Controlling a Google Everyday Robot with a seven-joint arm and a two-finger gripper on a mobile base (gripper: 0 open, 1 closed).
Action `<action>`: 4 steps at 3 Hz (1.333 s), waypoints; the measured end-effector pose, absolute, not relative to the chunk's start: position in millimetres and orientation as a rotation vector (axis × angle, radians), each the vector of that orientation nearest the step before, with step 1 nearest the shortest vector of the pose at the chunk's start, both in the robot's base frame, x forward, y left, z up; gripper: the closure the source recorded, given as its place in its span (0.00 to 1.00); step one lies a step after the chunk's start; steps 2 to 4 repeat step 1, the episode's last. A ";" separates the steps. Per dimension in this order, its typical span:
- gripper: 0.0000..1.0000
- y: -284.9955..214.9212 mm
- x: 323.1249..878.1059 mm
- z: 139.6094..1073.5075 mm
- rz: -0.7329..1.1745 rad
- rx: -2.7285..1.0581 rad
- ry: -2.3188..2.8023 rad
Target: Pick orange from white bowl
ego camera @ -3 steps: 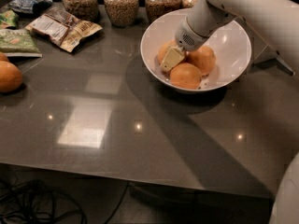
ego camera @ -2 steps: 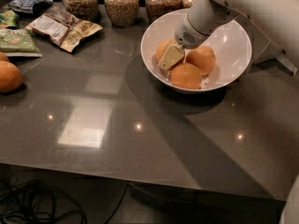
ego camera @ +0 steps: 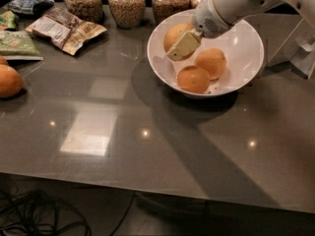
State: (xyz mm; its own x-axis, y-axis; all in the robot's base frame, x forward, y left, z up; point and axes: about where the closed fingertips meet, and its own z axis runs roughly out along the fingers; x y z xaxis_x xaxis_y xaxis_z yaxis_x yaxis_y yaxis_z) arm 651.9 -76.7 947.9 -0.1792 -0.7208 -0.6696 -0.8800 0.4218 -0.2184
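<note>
As far as I can read it, the jaws are clenched on the orange (ego camera: 173,33): one pale yellow finger (ego camera: 184,44) lies across its front face, and the opposite finger is hidden behind the fruit. Gripper (ego camera: 178,47) sits over the far-left part of the white bowl (ego camera: 241,43), tilted down to the left. Compared with a second ago it is higher and nearer the back rim; then it was low among the fruit and the grasped orange was largely covered by it. Now that orange shows clear above the finger, raised off the bowl floor, though still within the bowl's outline. Two fruits remain below: the rear orange (ego camera: 210,63) and the front orange (ego camera: 193,79), touching each other, positions unchanged. The white arm (ego camera: 236,1) enters from the upper right, as before. Bowl has not shifted on the grey table (ego camera: 147,156). Behind it, the glass jars (ego camera: 127,4) of grain in a row; to the left, the snack packets (ego camera: 66,28); at the left edge, a loose orange (ego camera: 7,81), well apart from the bowl, unmoved.
</note>
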 end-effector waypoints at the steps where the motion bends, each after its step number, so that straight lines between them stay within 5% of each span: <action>1: 1.00 -84.9 634.4 967.1 0.338 -1.305 1.919; 4: 1.00 -84.9 634.4 967.1 0.338 -1.305 1.919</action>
